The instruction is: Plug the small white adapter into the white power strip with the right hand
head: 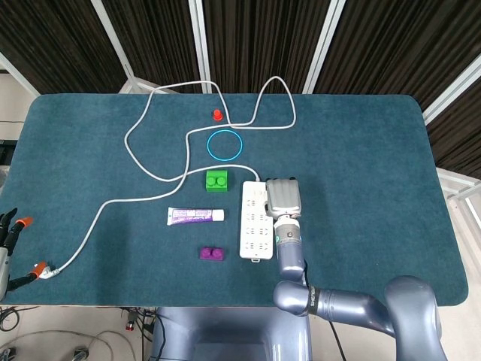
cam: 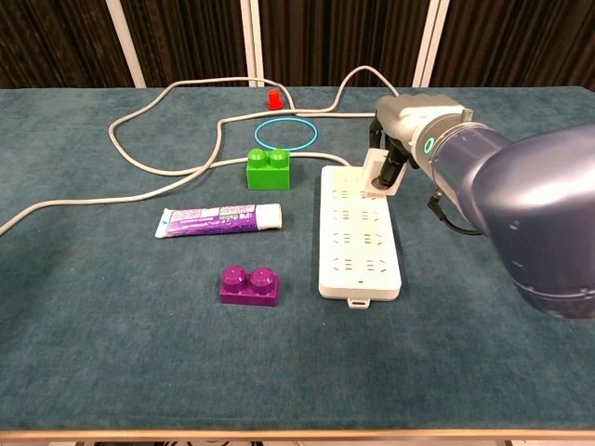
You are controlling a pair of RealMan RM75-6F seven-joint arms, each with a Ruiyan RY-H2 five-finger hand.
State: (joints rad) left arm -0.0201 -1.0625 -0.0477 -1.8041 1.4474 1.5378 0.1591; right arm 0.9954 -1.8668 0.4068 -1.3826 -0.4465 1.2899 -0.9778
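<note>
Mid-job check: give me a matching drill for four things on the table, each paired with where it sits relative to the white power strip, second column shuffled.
Things:
1. green block
2. purple block
3. toothpaste tube
4. small white adapter

Places:
A. left of the power strip, near its front end
B. over the strip's far right corner, held by the right robot hand
C. just off the strip's far left corner
D. left of the strip, lying crosswise between the two blocks

Pairs: 1-C, 2-A, 3-D, 4-B
</note>
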